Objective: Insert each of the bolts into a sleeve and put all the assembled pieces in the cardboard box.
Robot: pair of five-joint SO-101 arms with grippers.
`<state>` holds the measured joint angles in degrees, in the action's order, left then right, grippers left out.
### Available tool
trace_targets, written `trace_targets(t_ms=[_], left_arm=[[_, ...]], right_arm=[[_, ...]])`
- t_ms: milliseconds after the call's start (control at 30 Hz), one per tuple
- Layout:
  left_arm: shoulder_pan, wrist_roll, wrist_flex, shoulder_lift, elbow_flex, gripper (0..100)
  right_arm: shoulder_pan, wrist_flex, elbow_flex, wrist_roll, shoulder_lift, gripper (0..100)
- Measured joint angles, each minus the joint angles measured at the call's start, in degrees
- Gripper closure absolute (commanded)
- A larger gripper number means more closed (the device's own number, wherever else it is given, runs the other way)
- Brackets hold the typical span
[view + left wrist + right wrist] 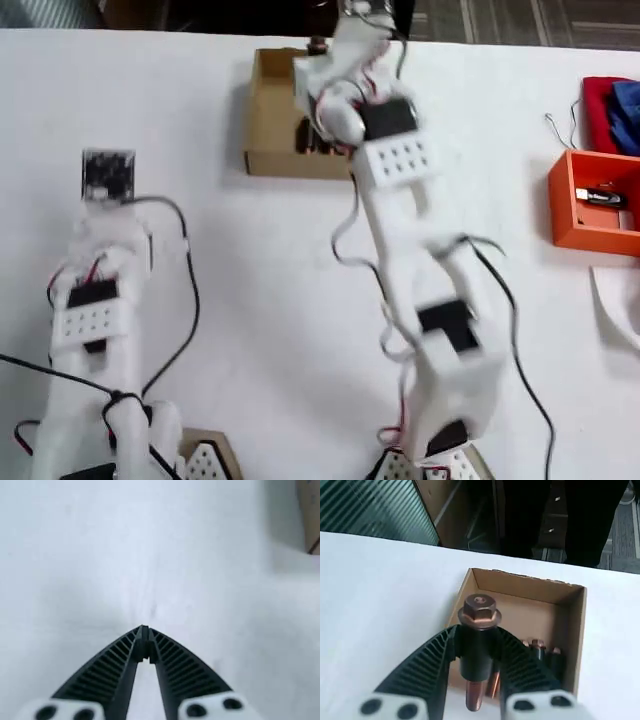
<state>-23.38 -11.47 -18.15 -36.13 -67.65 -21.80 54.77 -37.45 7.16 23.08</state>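
Right wrist view: right gripper (477,632) pinching black cylindrical sleeve (476,657) mid-body over brown cardboard box (527,581); I'm judging copper flanged bolt (479,611) stiff, slippery. Left gripper (144,636) fingers pressing together.

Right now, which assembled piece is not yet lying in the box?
The bolt-and-sleeve piece gripped by the right hand; the other pieces lie inside the cardboard box.

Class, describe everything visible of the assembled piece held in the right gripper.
The assembled piece is a copper-coloured metal bolt with a flanged hex head, passed through a matte black sleeve; its shank end pokes out below. It stands roughly upright, clamped at the sleeve between the ribbed black fingers of the right gripper, over the cardboard box.
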Motion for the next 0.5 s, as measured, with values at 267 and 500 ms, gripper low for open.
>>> trace_targets(t_ms=[267, 500], left_arm=[[-2.81, 4.57, 4.13, -0.09, -6.68, 97], [-2.73, 4.84, 4.4, -0.09, -8.09, 97]], right_arm=[[0.0, 4.84, -37.71, 4.57, 33.76, 97.9], [-0.09, 0.62, -41.49, 4.92, 42.46, 97.9]])
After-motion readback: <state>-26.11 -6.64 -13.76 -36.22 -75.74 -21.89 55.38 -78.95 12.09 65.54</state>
